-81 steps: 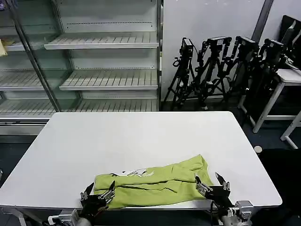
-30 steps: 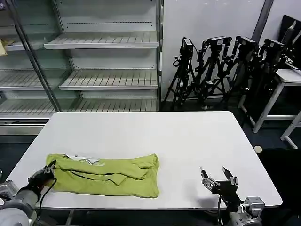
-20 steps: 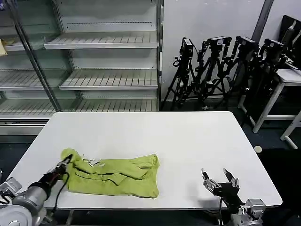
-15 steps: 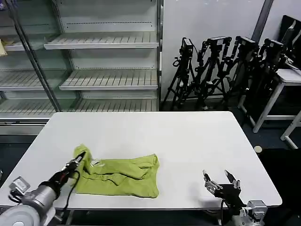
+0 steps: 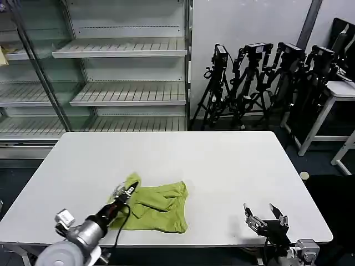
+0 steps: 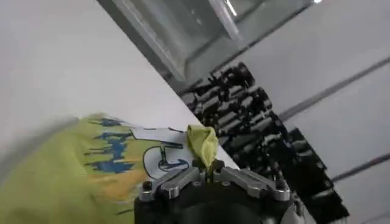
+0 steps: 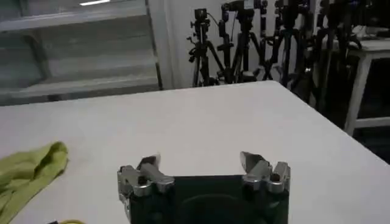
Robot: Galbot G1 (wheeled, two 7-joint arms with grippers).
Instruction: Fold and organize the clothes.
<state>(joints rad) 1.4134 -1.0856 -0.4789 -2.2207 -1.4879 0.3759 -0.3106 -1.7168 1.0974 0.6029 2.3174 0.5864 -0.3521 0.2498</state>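
Head view, going left to right: empty glass-fronted shelves (image 5: 122,50) stand behind the white bench (image 5: 222,166) on the left. At the near left edge the left arm reaches in over the bench, and its left claw (image 5: 126,192) is clenched on a fold of the lime-green T-shirt (image 5: 158,206). The pinched corner is lifted off the surface and doubled over toward the rest of the cloth. The shirt lies creased and partly folded on the near half of the bench, left of centre, its right end flat on the surface.

Seen from the left wrist, the left claw (image 6: 208,175) has its fingers (image 6: 177,181) pressed together with a small peak of green fabric sticking up between them. Below it the T-shirt (image 6: 73,170) hangs with a white, blue and orange print showing.

Farther right, the middle and far part of the bench are bare. At the near right edge the right claw (image 5: 266,212) hovers with its fingers spread, released and holding nothing, well apart from the shirt. The right wrist view shows the right claw (image 7: 204,163) parted over bare bench, with a bit of the T-shirt (image 7: 30,167) off to one side. Behind the bench on the right, a cluster of black camera tripods (image 5: 260,77) stands against the wall.
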